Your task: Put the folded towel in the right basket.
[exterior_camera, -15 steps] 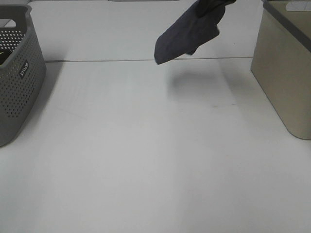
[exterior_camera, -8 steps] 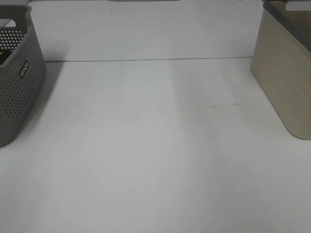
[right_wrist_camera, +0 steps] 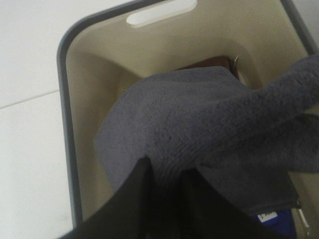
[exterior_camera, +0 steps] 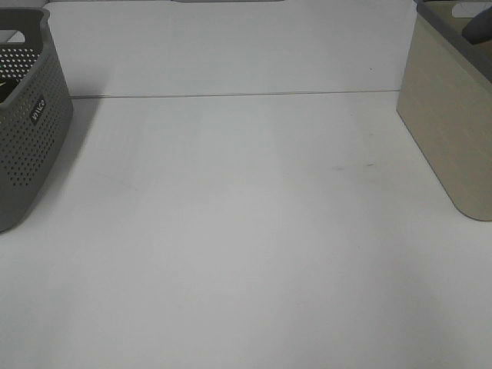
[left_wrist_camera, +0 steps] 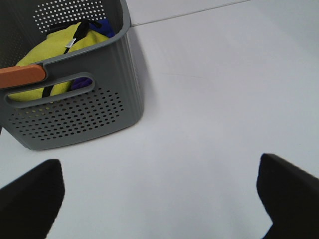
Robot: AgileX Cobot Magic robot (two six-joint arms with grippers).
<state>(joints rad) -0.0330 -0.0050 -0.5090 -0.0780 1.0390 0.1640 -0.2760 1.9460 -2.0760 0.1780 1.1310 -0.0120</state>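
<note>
- A second ago the folded slate-blue terry towel (right_wrist_camera: 199,124) hung in mid-air over the far middle of the white table (exterior_camera: 246,231). Half a second ago it had left the high view altogether. Now only a dark scrap shows at that view's upper right corner, above the beige smooth-walled plastic basket with the grey rim (exterior_camera: 446,131)
- By my reading, the carry across is as good as done. The right wrist view shows the towel hanging over the open mouth of the beige basket, with a brown item (right_wrist_camera: 209,62) and a blue labelled item (right_wrist_camera: 274,219) lying deeper inside. Whether the cloth already touches them I cannot tell
- What seems left is the letting go, perhaps after a little more lowering so the folds do not spill open
- The right gripper (right_wrist_camera: 167,174) has its two dark fingers (right_wrist_camera: 137,204) drawn close together, pinching a bunched fold of the towel. The narrow gap between them is filled with cloth
- The left gripper (left_wrist_camera: 159,199) has its fingers (left_wrist_camera: 30,199) spread wide and holds nothing. It hangs above bare table and touches nothing, near the grey perforated plastic basket (left_wrist_camera: 75,114) that contains a yellow cloth (left_wrist_camera: 55,50)
</note>
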